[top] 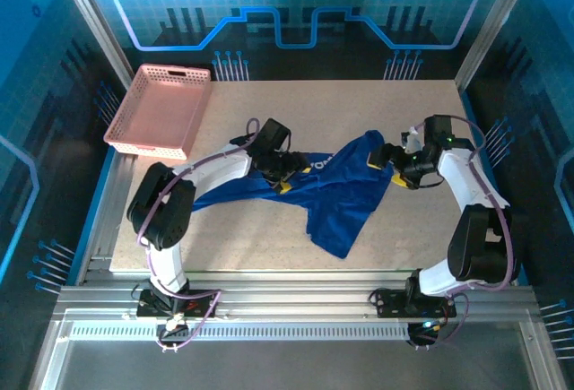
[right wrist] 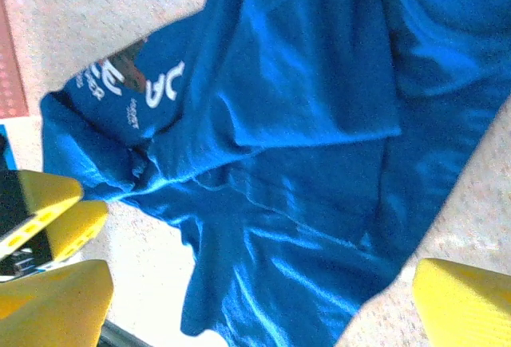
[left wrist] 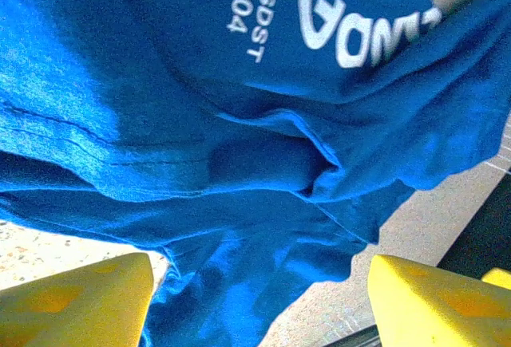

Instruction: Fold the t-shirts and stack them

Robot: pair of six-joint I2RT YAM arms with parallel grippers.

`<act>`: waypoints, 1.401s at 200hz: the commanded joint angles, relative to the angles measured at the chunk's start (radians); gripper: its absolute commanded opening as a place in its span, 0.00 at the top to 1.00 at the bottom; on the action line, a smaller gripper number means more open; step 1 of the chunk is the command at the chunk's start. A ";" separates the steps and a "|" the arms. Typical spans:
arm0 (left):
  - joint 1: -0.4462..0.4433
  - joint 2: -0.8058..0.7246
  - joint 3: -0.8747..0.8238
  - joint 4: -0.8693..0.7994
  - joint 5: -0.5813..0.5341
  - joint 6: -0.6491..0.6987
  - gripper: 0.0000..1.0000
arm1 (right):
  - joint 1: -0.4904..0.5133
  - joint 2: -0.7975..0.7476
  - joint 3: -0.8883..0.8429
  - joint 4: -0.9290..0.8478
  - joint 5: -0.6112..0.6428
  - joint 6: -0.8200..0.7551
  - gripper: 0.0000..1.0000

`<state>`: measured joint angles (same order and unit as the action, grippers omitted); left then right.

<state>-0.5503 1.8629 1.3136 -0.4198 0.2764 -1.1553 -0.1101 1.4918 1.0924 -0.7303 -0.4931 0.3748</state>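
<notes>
Your crumpled royal-blue cloth t-shirt (top: pixel 341 195) lies on the speckled beige table (top: pixel 314 112). Your left gripper (top: pixel 283 175) and right gripper (top: pixel 386 159) hover over it, both jaws spread.

On the t-shirt (left wrist: pixel 239 163), "JSDST" above "204" was printed in small white letters, seen at 12 o'clock in the left wrist view. Larger white letters at 1 o'clock were broken by folds and could not be read with certainty.
</notes>
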 commanded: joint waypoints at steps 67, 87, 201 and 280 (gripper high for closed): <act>0.000 0.139 0.098 0.000 -0.105 -0.058 0.56 | 0.010 0.153 0.017 0.046 -0.065 -0.014 0.13; -0.002 0.144 0.090 -0.001 -0.122 -0.053 0.72 | 0.021 0.143 0.001 0.027 -0.059 -0.032 0.18; 0.009 -0.043 0.004 -0.040 -0.160 0.013 1.00 | 0.148 0.139 -0.069 -0.011 0.057 -0.022 0.31; -0.047 -0.045 -0.109 0.075 -0.090 -0.171 0.45 | 0.152 0.147 -0.067 0.005 0.060 -0.023 0.28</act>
<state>-0.5861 1.8160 1.2438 -0.4099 0.1616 -1.2327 0.0280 1.6344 1.0279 -0.7170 -0.4301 0.3481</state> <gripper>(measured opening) 0.547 0.721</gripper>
